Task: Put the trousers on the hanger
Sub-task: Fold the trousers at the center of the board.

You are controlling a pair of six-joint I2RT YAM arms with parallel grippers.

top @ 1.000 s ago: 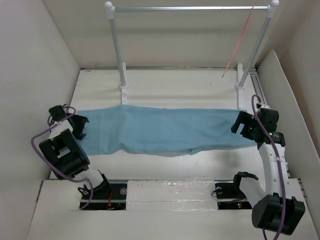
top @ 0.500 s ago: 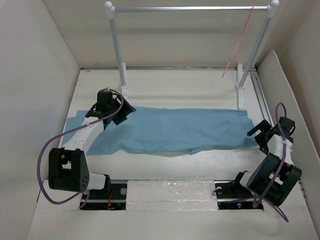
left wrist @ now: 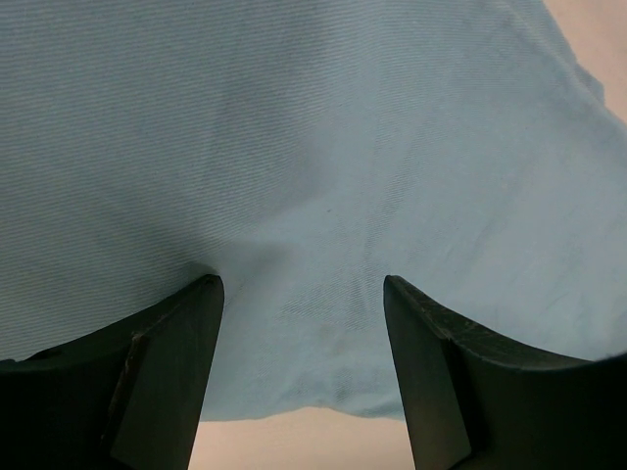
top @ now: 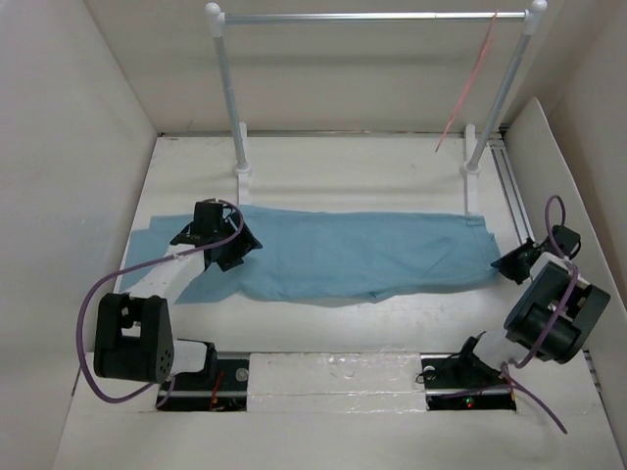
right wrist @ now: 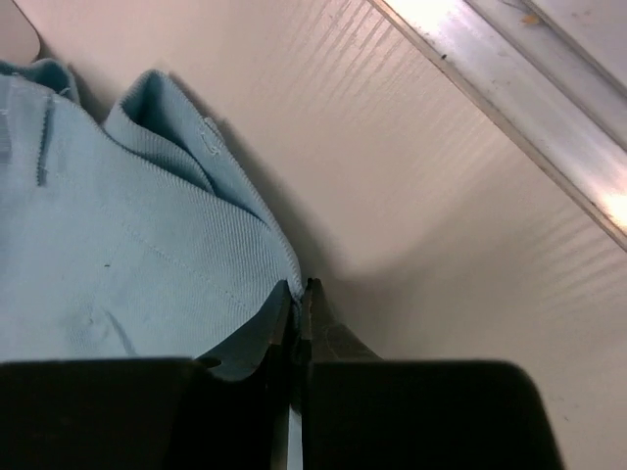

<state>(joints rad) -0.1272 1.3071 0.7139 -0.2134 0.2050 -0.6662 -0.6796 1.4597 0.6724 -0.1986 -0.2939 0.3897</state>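
A rack of silver metal tube [top: 372,17] is seen at the far end of a white table [top: 353,171]. Its horizontal rod is carried by two upright posts, each topped with a white knob, the left knob [top: 213,11] and the right knob [top: 536,7] lying at the rod's ends. Each post is set in a small white foot on the table. The table is enclosed by plain white panels at the left [top: 69,147], back and right. A ribbed aluminium track [top: 511,191] is laid along the table's right edge. A raised white ledge [top: 333,377] is seen across the near side.
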